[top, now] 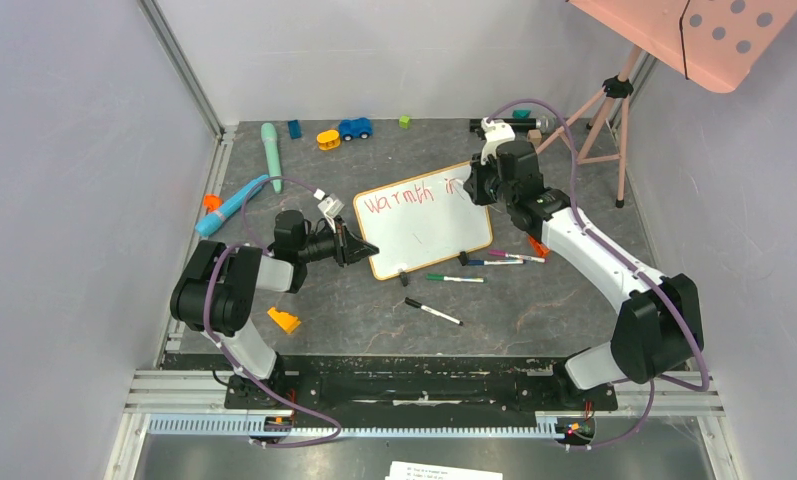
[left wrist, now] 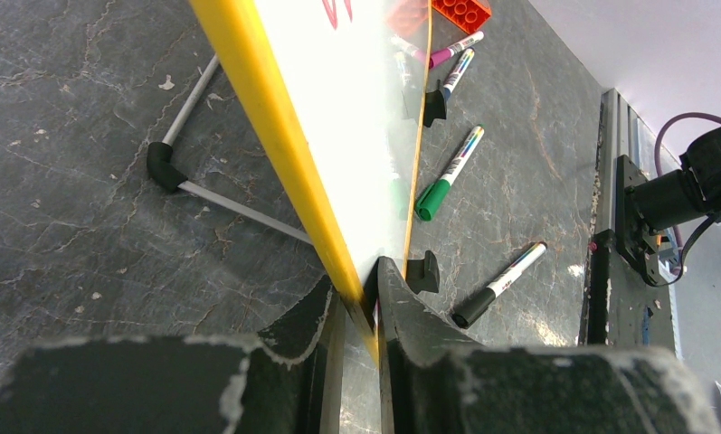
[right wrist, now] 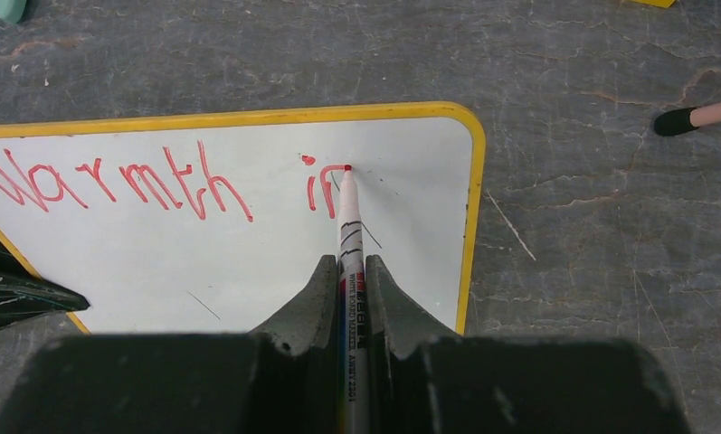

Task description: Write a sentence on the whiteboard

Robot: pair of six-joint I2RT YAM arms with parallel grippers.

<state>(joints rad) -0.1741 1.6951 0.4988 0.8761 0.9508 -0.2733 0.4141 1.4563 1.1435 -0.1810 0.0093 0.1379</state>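
Observation:
The whiteboard (top: 426, 236) lies on the dark table, its frame yellow in the wrist views. My left gripper (top: 360, 249) is shut on its near-left edge (left wrist: 279, 145), one finger on each side of the frame, gripper (left wrist: 360, 291). My right gripper (top: 480, 182) hovers over the board's right end, shut on a red marker (right wrist: 348, 226). The gripper (right wrist: 348, 268) holds the marker's barrel, and the red tip (right wrist: 347, 168) touches the board (right wrist: 248, 253). The sentence (right wrist: 121, 181) reads "Warmth" plus an "i" and one more stroke, in red (top: 406, 198).
Loose markers lie in front of the board: green (top: 455, 278), black (top: 433, 311), and purple and blue ones (top: 504, 258). An orange block (top: 284, 321) sits near the left arm. Toys line the back edge (top: 354, 128). A tripod (top: 609, 115) holds a pink panel at the right.

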